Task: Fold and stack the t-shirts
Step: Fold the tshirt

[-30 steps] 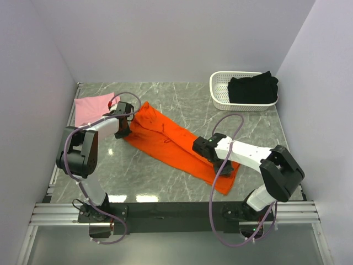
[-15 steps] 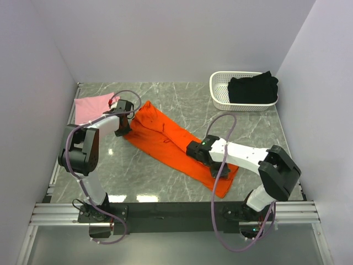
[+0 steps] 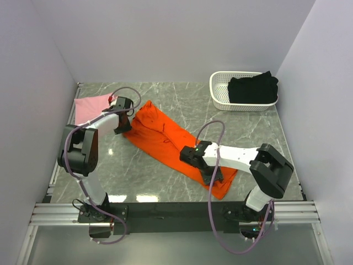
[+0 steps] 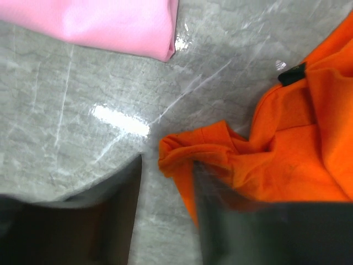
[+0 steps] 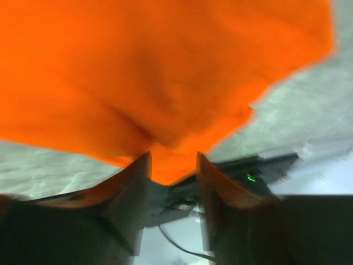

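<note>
Bright orange cloth t-shirt (image 3: pixel 168 141) lies as a long strip on the grey marble table (image 3: pixel 248 127), running diagonally from far left to near right. Left gripper (image 4: pixel 165 165) stands parted at its far end and right gripper (image 5: pixel 172 160) stands parted over its near end; neither pinches cloth.

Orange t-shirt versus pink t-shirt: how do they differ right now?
The orange t-shirt lies as a long diagonal strip mid-table, rumpled at its far end; the pink t-shirt is a compact flat fold at far left. Orange's outline is much larger than pink's. Both rest on the table.
</note>
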Controlling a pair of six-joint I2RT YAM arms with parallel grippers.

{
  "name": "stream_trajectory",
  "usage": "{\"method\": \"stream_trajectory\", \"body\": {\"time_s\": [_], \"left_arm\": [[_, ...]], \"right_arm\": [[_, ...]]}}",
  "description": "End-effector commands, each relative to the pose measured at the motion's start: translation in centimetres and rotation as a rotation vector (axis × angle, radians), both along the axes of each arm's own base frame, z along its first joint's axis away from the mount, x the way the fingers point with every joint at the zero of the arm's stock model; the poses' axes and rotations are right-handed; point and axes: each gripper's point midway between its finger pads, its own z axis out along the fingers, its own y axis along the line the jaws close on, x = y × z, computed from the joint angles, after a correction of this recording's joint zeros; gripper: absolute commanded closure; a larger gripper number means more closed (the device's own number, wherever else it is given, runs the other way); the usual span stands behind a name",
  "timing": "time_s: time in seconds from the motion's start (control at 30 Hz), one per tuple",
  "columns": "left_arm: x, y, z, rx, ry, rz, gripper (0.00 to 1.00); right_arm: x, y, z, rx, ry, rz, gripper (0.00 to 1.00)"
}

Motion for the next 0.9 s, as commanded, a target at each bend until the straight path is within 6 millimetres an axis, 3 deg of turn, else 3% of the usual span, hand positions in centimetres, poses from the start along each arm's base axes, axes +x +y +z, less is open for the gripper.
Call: {"method": "stream_trajectory", "body": {"time_s": [0.0,0.1,0.27,0.4,0.57,0.73,0.87], "left_arm": [[1.5,-0.3,4.7,-0.038,-0.123,0.004,0.49],[1.7,-0.5,7.1,-0.059,-0.182,0.005,0.31],[2.4,-1.4,11.5,-0.076,-0.322,-0.008,0.16],[3.3,-4.0,13.3,-0.091,-0.374,-0.089,0.14],[3.6,-10.6,12.0,-0.178,-0.363,-0.275,0.14],[2.5,-17.5,8.9,-0.308,-0.316,-0.468,0.14],[1.7,-20.5,6.0,-0.354,-0.256,-0.529,0.14]], "right_arm": [[1.5,4.9,1.0,0.258,-0.061,0.056,0.44],[2.9,7.5,3.0,0.388,-0.118,0.089,0.26],[6.4,9.4,5.0,0.481,-0.234,0.099,0.24],[9.4,9.1,4.3,0.503,-0.283,0.037,0.25],[11.5,7.2,1.7,0.544,-0.296,-0.102,0.27],[11.0,4.3,-1.3,0.509,-0.263,-0.198,0.27],[10.7,3.6,-3.1,0.518,-0.247,-0.249,0.28]]}}
